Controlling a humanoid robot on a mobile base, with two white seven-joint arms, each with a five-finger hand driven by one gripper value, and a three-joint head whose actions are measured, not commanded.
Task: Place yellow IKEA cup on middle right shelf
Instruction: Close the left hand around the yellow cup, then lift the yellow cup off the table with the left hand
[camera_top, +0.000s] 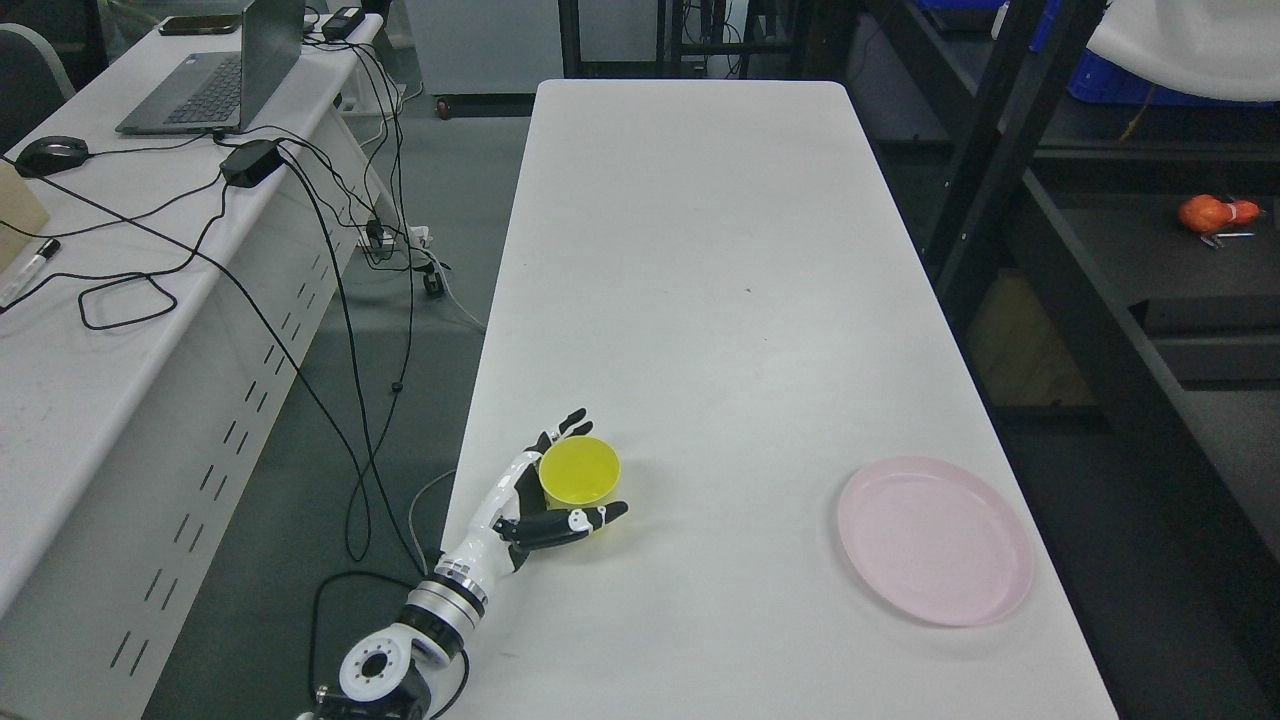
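Grasping stage | left robot hand (560, 490) open around cup (579, 469), lower left of frame, on surface (700, 250) | lift and carry to shelf (1100, 330) remain

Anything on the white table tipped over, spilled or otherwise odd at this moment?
Nothing stands out. The yellow cup stands upright near the table's left edge, with the left hand open around it. The pink plate lies flat to the right. I see no spill or damage.
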